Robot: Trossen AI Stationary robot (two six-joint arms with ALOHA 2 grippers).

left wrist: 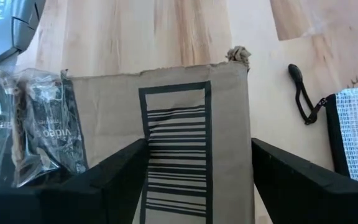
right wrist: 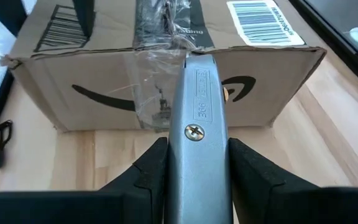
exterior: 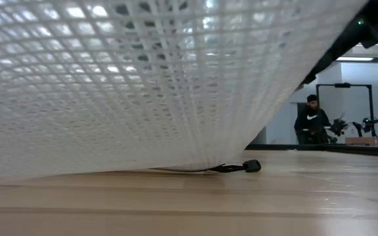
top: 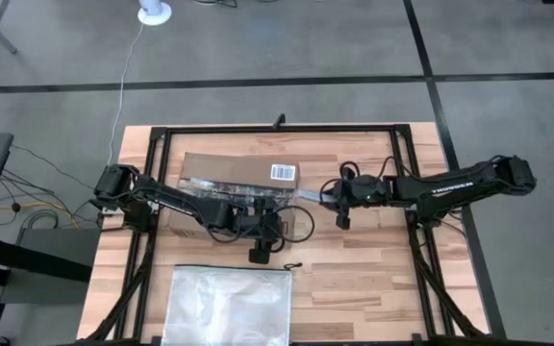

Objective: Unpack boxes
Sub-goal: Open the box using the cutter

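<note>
Tape-cutting step: utility knife (right wrist: 197, 134) is pinched in right gripper (right wrist: 199, 163), tip at box (right wrist: 104, 87) tape; left gripper (left wrist: 197, 168) is spread over box; steady slice judged next

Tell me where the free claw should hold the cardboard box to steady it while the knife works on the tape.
Hold the cardboard box across its front end, the one with the printed barcode, coming down from above. The left claw already straddles that panel, open. That end lies to one side of the right claw, which presses the utility knife into the tape, so a grip there probably braces the box against the push.
</note>
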